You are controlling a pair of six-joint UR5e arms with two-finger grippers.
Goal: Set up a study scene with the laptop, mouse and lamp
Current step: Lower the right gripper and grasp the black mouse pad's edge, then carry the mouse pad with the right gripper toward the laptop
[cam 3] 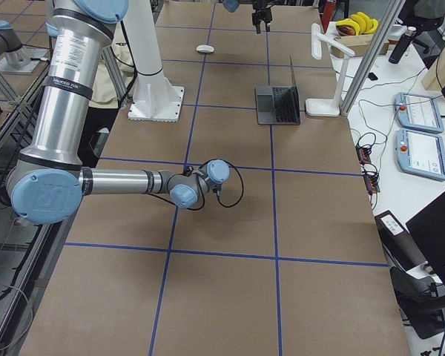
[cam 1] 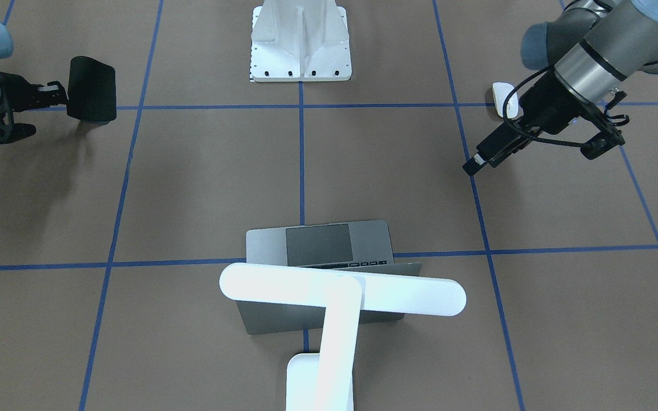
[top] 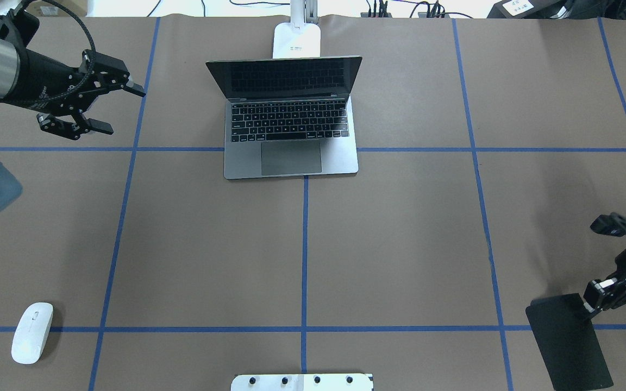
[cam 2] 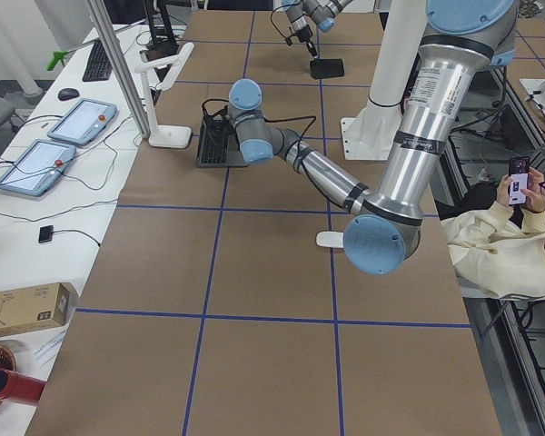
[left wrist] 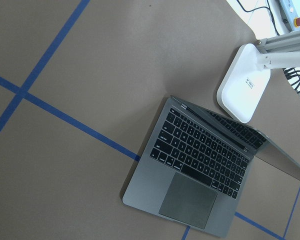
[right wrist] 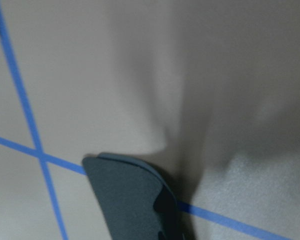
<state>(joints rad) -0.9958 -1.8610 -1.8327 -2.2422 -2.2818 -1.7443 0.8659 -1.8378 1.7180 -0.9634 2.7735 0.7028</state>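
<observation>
The laptop (top: pixel 291 125) stands open at the far middle of the table, its keyboard toward the robot; the left wrist view also shows the laptop (left wrist: pixel 200 175). Right behind it stands the lamp (cam 1: pixel 340 297) on its flat base (top: pixel 296 41), its bar head over the lid. The mouse (top: pixel 32 332) lies alone at the near left. My left gripper (top: pixel 120 108) hovers open and empty, left of the laptop and far from the mouse. My right gripper (top: pixel 595 298) at the near right is shut on the edge of a flat black mat (top: pixel 568 339).
A white ribbed pedestal (cam 1: pixel 300 40) with bolt holes sits at the robot's edge in the middle. Blue tape lines cross the brown table. A person sits beyond the table's side in the exterior left view. Screens and cables lie past the far edge.
</observation>
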